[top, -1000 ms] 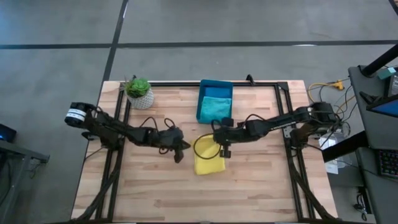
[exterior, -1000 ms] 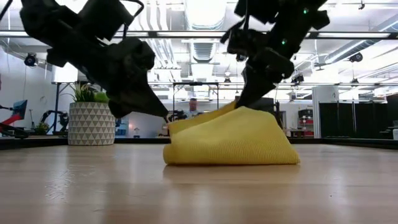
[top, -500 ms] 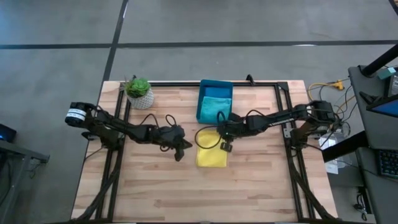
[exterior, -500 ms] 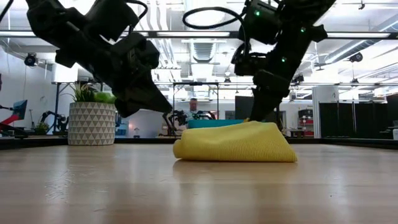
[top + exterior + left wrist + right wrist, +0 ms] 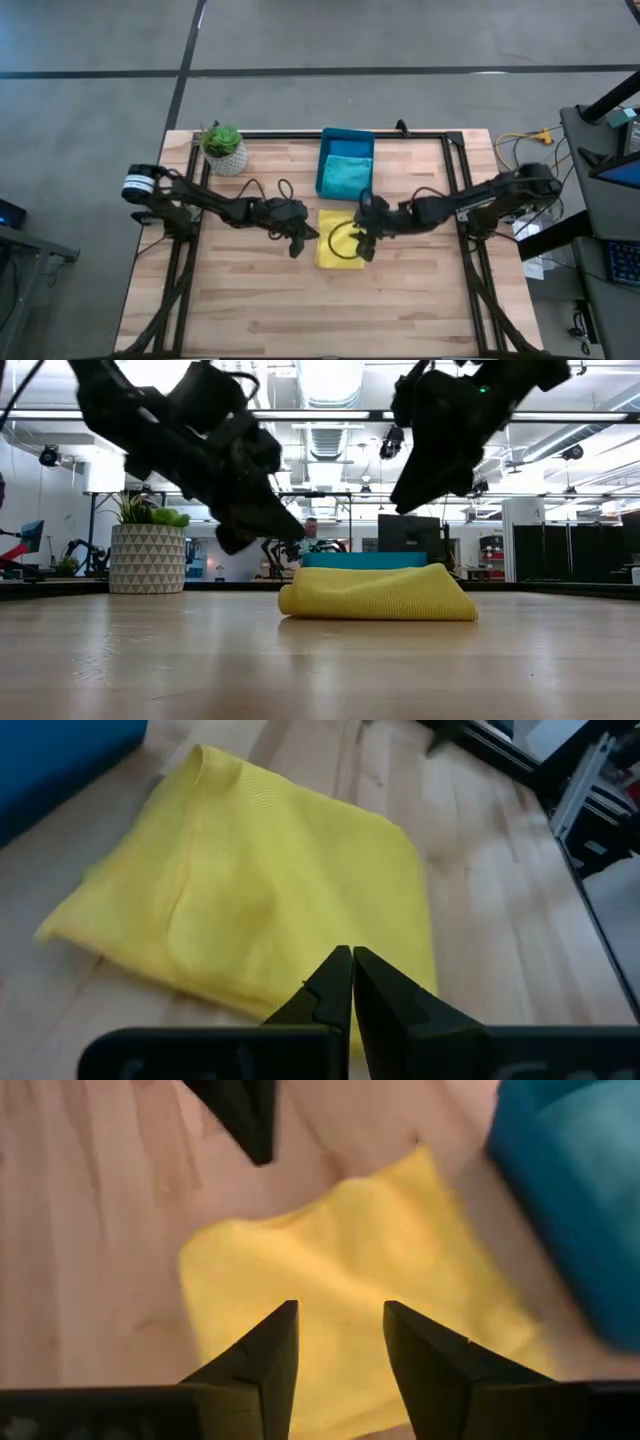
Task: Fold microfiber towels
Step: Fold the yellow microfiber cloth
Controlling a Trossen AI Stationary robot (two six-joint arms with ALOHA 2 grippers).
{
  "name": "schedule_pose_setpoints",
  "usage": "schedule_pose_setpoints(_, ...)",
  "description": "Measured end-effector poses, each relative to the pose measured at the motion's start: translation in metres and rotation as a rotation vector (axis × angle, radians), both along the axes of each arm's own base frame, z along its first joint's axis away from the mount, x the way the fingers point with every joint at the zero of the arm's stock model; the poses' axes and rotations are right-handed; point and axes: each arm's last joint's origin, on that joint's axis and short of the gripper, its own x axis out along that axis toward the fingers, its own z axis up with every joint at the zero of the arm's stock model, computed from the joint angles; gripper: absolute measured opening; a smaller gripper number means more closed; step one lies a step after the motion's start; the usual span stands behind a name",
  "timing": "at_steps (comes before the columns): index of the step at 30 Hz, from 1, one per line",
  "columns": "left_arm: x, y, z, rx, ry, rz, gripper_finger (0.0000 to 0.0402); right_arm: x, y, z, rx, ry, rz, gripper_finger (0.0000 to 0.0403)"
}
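The yellow towel (image 5: 330, 254) lies folded flat on the wooden table, also shown in the low view (image 5: 378, 596). My left gripper (image 5: 297, 243) is shut and empty, hovering just above the towel's left edge (image 5: 350, 982). My right gripper (image 5: 366, 250) is open and empty, raised above the towel's right part (image 5: 340, 1335). A teal towel (image 5: 347, 177) lies inside the teal-blue bin (image 5: 346, 137). The lime green towel is not in view.
A potted plant (image 5: 224, 147) in a white patterned pot stands at the far left. The teal-blue bin stands at the far middle, right behind the yellow towel. Bare wood lies along the near edge (image 5: 330, 320). A black cable loop (image 5: 345, 240) hangs over the towel.
The raised, folded-over part of the yellow towel has come down, and the towel now lies flat and folded. My right gripper has risen clear of the towel. My left gripper has gone toward the table's right edge, up to the towel.
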Motion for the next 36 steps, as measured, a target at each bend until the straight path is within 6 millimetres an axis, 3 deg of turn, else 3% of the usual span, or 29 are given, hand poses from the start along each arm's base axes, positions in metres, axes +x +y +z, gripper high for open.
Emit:
schedule_pose_setpoints(6, 0.029, 0.016, -0.015, -0.005, 0.030, 0.000, 0.0000, 0.000, 0.030, -0.026, 0.109, -0.012, -0.064, 0.0098)
schedule_pose_setpoints(11, 0.051, 0.028, -0.025, -0.006, 0.071, -0.017, 0.0000, 0.008, 0.041, -0.052, 0.138, 0.034, -0.092, 0.0041)
schedule_pose_setpoints(14, 0.054, 0.037, -0.030, -0.002, 0.157, -0.001, 0.0000, 0.014, 0.046, -0.066, 0.170, 0.076, -0.087, 0.0015)
schedule_pose_setpoints(19, 0.053, 0.051, -0.022, 0.128, 0.238, 0.058, 0.0000, 0.014, 0.050, -0.079, 0.214, 0.146, -0.073, 0.0009)
schedule_pose_setpoints(25, 0.047, 0.063, 0.001, 0.156, 0.198, 0.104, 0.0000, 0.012, 0.055, -0.075, 0.221, 0.134, -0.055, 0.0009)
schedule_pose_setpoints(28, 0.042, 0.060, 0.024, 0.158, 0.126, 0.090, 0.0000, 0.011, 0.054, -0.063, 0.212, 0.092, -0.051, 0.0009)
schedule_pose_setpoints(31, 0.033, 0.046, 0.038, 0.184, 0.084, -0.031, 0.0000, 0.007, 0.056, -0.051, 0.195, 0.055, -0.006, 0.0009)
schedule_pose_setpoints(36, 0.015, -0.006, 0.037, 0.352, 0.039, -0.364, 0.0000, -0.002, 0.070, -0.034, 0.115, -0.005, 0.113, 0.0009)
